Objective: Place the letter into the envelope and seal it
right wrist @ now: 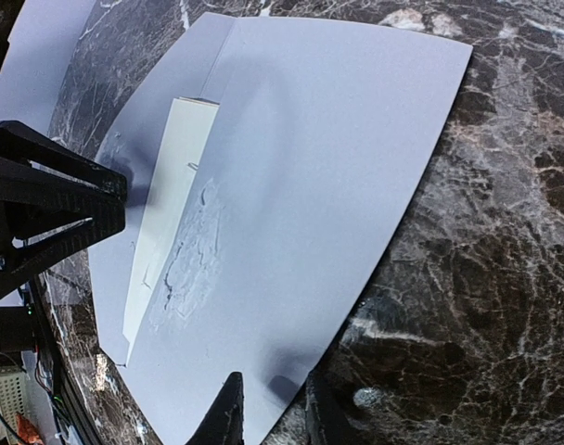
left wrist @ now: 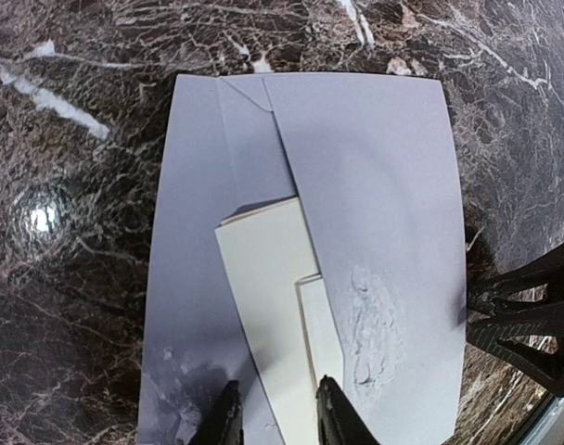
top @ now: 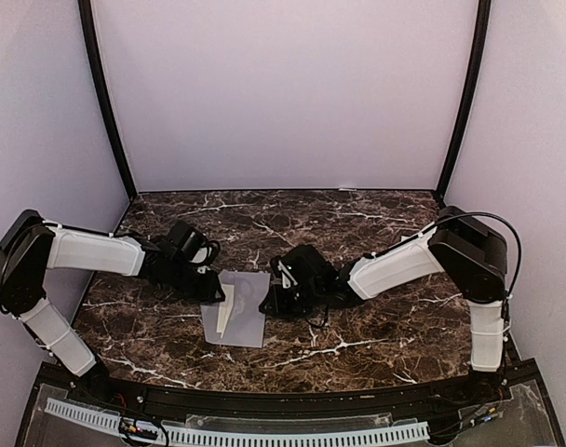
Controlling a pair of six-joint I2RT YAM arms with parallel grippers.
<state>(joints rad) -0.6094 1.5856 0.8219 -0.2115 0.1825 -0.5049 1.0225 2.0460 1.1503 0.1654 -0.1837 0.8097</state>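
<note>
From above, the envelope (top: pixel 250 321) lies flat on the bench (top: pixel 357 223), near the front and about midway across. The left hand (top: pixel 211 291) is at its left edge and the right hand (top: pixel 267 303) at its right edge. The letter (top: pixel 225 317) shows as a pale strip on the envelope's left half.

In the left wrist view the cream letter lies askew, with its right side tucked under a slanting edge of the envelope and the rest still out. The left hand's fingers stand a little apart over the letter's middle. I cannot tell whether they grip it or only rest on it. A scuffed patch (left wrist: pixel 370 324) roughens the lavender paper just beside the letter.

In the right wrist view the right hand's fingers stand narrowly apart, straddling the envelope's right edge. I cannot tell whether they nip the paper or merely pin it.

The step in hand looks like sliding the letter home. To do it well, keep the envelope held still at the right. Square the letter to the opening first so no corner snags, then push low and straight until it is fully covered. Only then fold the flap.

No brand, label or writing can be read anywhere.
</note>
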